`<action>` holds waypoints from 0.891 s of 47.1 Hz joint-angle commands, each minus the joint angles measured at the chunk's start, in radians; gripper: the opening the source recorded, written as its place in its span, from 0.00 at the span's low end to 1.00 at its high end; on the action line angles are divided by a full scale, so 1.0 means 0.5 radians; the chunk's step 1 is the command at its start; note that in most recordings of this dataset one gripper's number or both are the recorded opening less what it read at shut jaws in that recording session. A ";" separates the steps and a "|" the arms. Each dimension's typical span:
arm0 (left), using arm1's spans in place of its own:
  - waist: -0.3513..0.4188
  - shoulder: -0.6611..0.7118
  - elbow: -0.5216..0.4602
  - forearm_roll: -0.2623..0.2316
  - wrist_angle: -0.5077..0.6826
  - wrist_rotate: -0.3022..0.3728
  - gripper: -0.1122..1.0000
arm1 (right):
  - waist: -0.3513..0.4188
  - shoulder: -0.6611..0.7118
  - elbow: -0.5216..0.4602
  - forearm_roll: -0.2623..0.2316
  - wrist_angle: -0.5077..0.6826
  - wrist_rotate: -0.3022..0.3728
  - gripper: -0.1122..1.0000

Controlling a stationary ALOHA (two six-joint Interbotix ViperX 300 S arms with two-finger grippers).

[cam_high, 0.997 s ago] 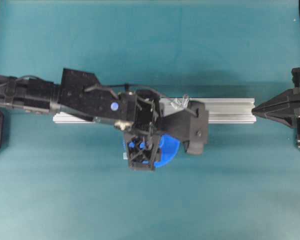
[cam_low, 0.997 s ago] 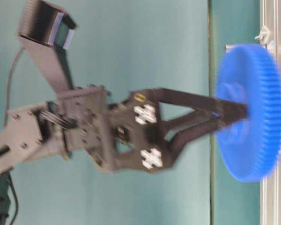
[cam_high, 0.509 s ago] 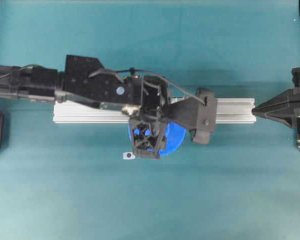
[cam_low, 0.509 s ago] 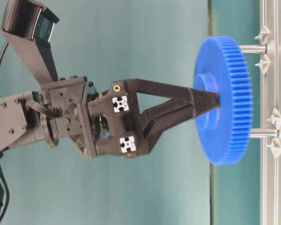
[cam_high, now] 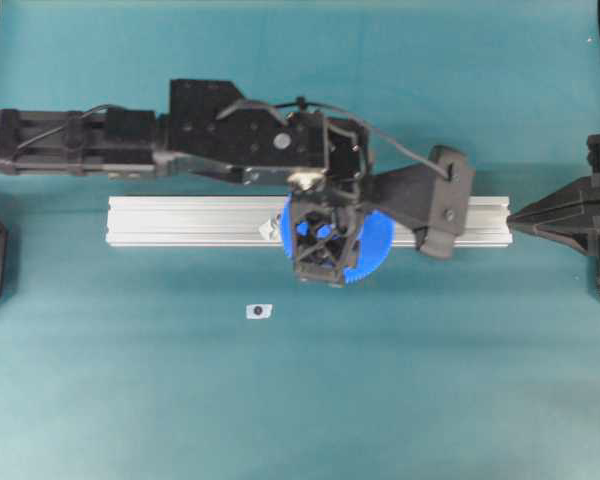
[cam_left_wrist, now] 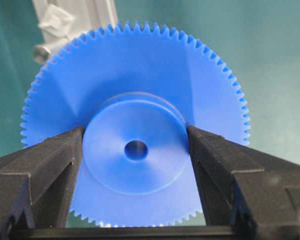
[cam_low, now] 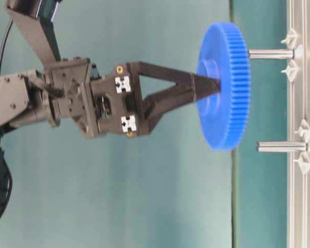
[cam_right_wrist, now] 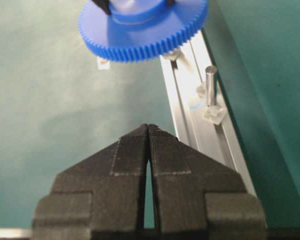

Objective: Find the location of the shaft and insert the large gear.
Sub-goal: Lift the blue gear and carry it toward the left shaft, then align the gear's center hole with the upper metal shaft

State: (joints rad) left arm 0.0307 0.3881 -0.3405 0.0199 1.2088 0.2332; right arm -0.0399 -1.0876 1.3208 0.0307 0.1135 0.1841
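Note:
The large gear (cam_low: 225,85), a bright-blue toothed disc, hangs level above the aluminium rail (cam_high: 180,220). My left gripper (cam_left_wrist: 135,137) is shut on its raised hub (cam_left_wrist: 135,172), one finger on each side. The centre hole (cam_left_wrist: 136,150) is uncovered. The shaft (cam_low: 271,53) stands upright on the rail between two clear brackets. Its tip lies just under the gear's rim and off to one side of the hole. In the right wrist view the shaft (cam_right_wrist: 210,85) stands apart, nearer than the gear (cam_right_wrist: 140,30). My right gripper (cam_right_wrist: 148,126) is shut and holds nothing.
A second peg (cam_low: 281,146) with clear brackets stands further along the rail, below the gear's other rim. A small white tag (cam_high: 259,311) lies on the teal table in front of the rail. My right gripper (cam_high: 525,216) rests at the rail's right end.
My left arm has carried the gear to the right and back over the rail, and a little higher, away from the second peg and toward the shaft. The right gripper has not moved.

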 commanded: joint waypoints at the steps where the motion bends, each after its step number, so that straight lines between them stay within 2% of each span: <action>1: 0.025 -0.012 -0.150 0.006 0.018 0.037 0.73 | -0.003 0.009 -0.021 -0.003 -0.009 0.018 0.11; 23: 0.077 0.209 -0.457 0.006 0.092 0.086 0.74 | -0.006 0.009 -0.028 -0.003 -0.009 0.018 0.11; 42: 0.107 0.325 -0.583 0.006 0.135 0.150 0.73 | -0.006 0.009 -0.034 -0.003 -0.009 0.018 0.11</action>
State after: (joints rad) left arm 0.0736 0.5768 -0.5921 0.0199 1.2778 0.3053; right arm -0.0414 -1.0891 1.3208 0.0291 0.1135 0.1841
